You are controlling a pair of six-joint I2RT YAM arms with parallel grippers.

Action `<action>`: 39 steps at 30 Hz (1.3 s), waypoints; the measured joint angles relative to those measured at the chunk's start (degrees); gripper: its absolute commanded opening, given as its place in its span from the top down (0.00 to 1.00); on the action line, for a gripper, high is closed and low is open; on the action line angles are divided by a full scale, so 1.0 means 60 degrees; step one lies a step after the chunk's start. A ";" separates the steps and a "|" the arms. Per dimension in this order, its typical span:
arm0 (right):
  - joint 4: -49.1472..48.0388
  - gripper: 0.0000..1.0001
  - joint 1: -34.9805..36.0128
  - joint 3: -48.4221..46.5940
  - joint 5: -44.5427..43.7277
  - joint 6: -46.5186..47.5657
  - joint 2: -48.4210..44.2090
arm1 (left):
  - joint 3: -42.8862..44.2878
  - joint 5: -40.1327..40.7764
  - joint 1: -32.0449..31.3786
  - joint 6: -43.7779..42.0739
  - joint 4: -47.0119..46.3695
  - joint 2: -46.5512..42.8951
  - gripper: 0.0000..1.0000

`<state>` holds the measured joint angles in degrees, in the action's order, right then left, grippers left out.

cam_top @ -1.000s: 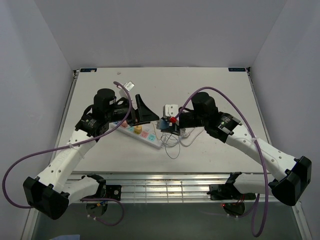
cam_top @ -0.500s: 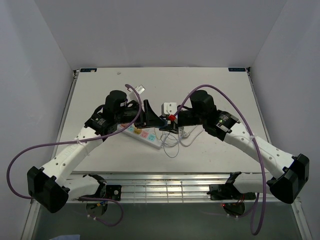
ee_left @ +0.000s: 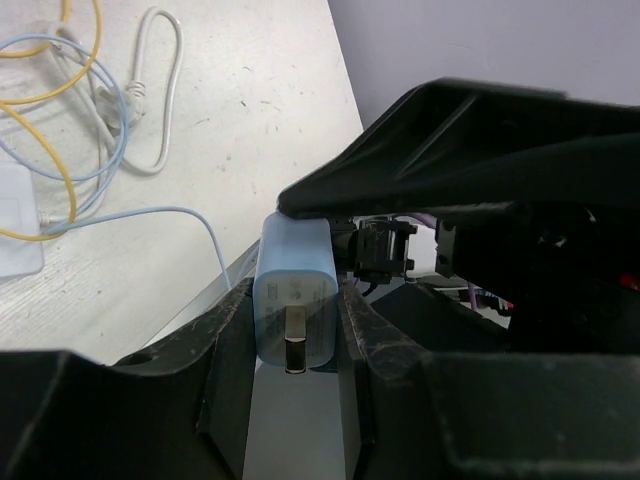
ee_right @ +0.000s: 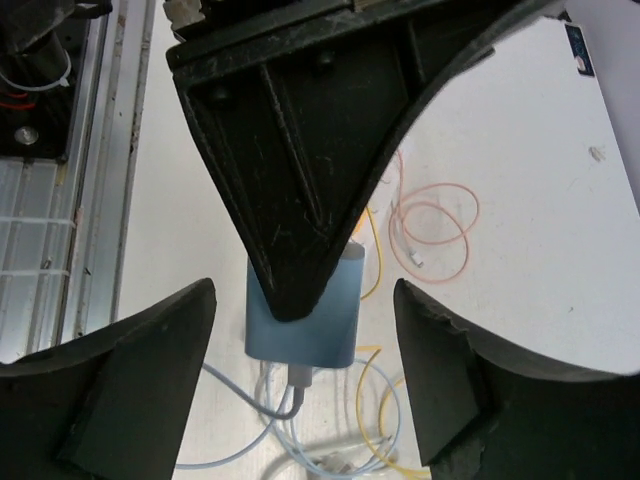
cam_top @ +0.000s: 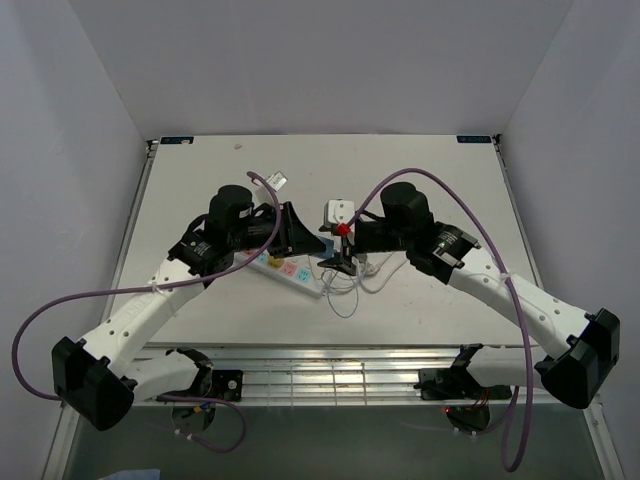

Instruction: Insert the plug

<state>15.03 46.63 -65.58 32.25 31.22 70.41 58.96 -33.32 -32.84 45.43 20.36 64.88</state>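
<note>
The plug (ee_left: 296, 290) is a light blue charger block with a metal prong facing the left wrist camera and a pale blue cable trailing from its back. My left gripper (ee_left: 293, 305) is shut on its two sides, holding it above the table. In the right wrist view the plug (ee_right: 320, 325) hangs under the left finger (ee_right: 300, 150), and my right gripper (ee_right: 303, 295) stands open around it, its pads clear of the plug's sides. From above, both grippers meet at the plug (cam_top: 327, 247), just right of the white power strip (cam_top: 283, 266).
Loose yellow, light blue and pink cables (ee_right: 435, 225) lie coiled on the table under the plug. A white cable (ee_left: 160, 90) loops nearby. My right arm's white wrist camera sits behind the grippers. The table's front rail (cam_top: 330, 360) runs along the near edge.
My left gripper moved right to the plug and closed on it. My right gripper, which held the plug before, has opened its jaws around it.
</note>
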 measured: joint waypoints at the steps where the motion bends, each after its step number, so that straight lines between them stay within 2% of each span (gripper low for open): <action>1: -0.0182 0.13 0.0007 0.0106 -0.0138 -0.0219 -0.0066 | -0.0091 0.0080 0.0000 0.0087 -0.0047 -0.0058 1.00; 2: -0.0302 0.01 0.0022 0.0222 -0.0317 -0.0444 -0.0186 | -0.0193 0.0157 0.0004 0.0168 -0.0087 -0.0109 1.00; 4: -0.0535 0.10 0.0047 0.0484 -0.0732 -0.1038 -0.0492 | -0.0342 0.0313 0.0015 0.0302 -0.0146 -0.0153 1.00; 13: -0.1643 0.10 0.0051 0.2073 -0.2310 -0.5235 -0.2849 | -0.0586 0.1249 0.0015 0.1089 -0.0335 -0.0335 1.00; 18: -0.2943 0.10 0.0051 0.3614 -0.2204 -0.7665 -0.4197 | -0.0627 0.1603 0.0015 0.1534 -0.0619 -0.0550 1.00; 21: -0.3854 0.10 0.0051 0.4109 -0.1628 -0.8888 -0.4073 | -0.0627 0.1738 0.0015 0.1756 -0.0856 -0.0601 1.00; 26: -0.5767 0.10 0.0055 0.4907 -0.1282 -1.0870 -0.2958 | -0.0652 0.1912 0.0015 0.2186 -0.1257 -0.0765 1.00; 32: -0.7777 0.10 0.0062 0.5705 -0.1891 -1.2874 -0.2353 | -0.0954 0.2197 0.0015 0.2554 -0.1843 -0.1614 1.00; 39: -1.0058 0.10 0.0138 0.5774 -0.2470 -1.4229 -0.1847 | -0.1104 0.2222 0.0015 0.2809 -0.2408 -0.1916 1.00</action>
<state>-45.32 47.46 -30.94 17.43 -54.15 59.33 52.34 -19.99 -32.75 62.28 5.91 53.39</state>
